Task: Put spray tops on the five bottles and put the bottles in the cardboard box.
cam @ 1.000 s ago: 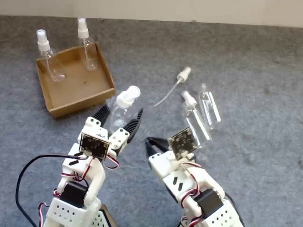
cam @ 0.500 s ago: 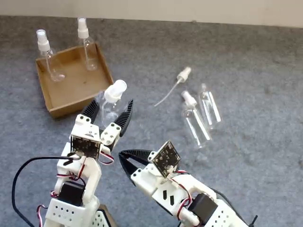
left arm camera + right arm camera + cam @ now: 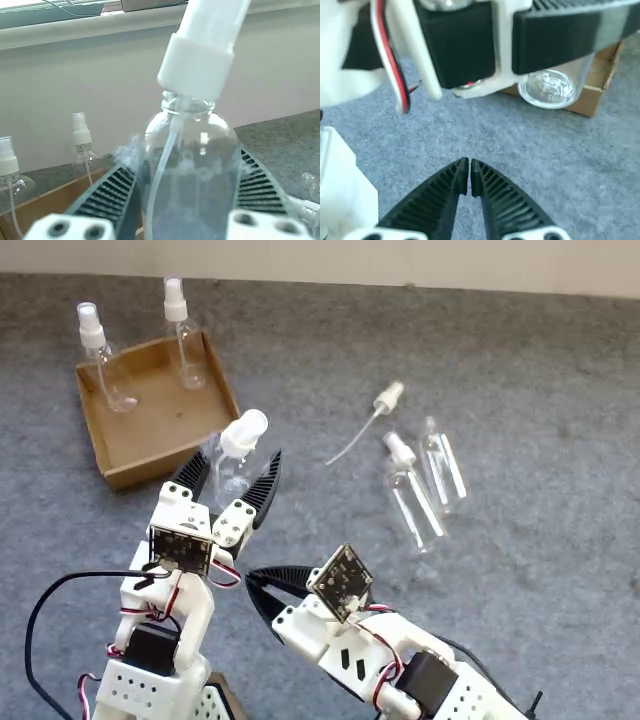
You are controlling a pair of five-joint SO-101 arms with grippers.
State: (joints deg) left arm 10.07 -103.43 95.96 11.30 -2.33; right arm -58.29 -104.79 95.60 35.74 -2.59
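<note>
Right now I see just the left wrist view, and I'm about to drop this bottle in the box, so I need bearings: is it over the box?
Observer: Not by the high view. The bottle hangs by the near right corner of the box, seemingly outside the wall.
Operator: Is the other arm in my way?
Observer: No. The right gripper is shut, low over the carpet near the base of your gripper.
Operator: What's left after this one?
Observer: A capped bottle and a bare bottle lie on the carpet to the right, with a loose spray top beyond them.
</note>
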